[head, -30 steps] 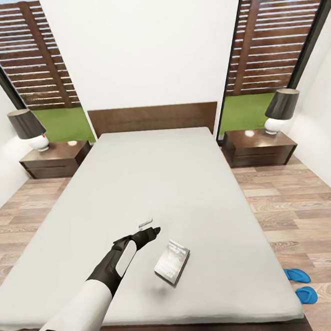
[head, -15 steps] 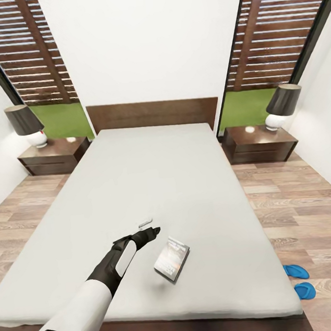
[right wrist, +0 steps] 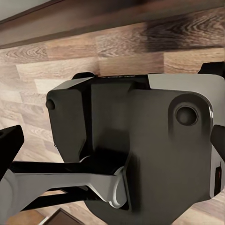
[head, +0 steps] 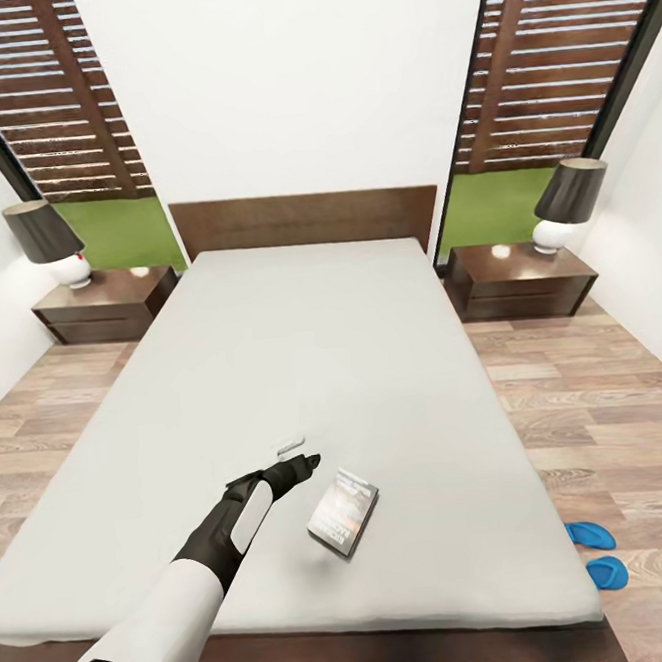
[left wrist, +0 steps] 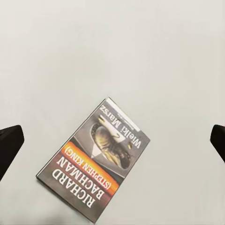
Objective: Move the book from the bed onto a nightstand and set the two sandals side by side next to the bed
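Book-pickup step, by the look of it. Left gripper (left wrist: 112, 140) spread wide, empty, hovering over the bed (head: 374, 367). Book (head: 343, 512) flat on the mattress at the gripper's 4 o'clock. Next: shift across, descend, pinch an edge. Right gripper: state unclear.

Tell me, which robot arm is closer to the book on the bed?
Left. The left pincer hovers over the bed just beside the book. The right pincer hangs low over the wood floor, by the robot's own base.
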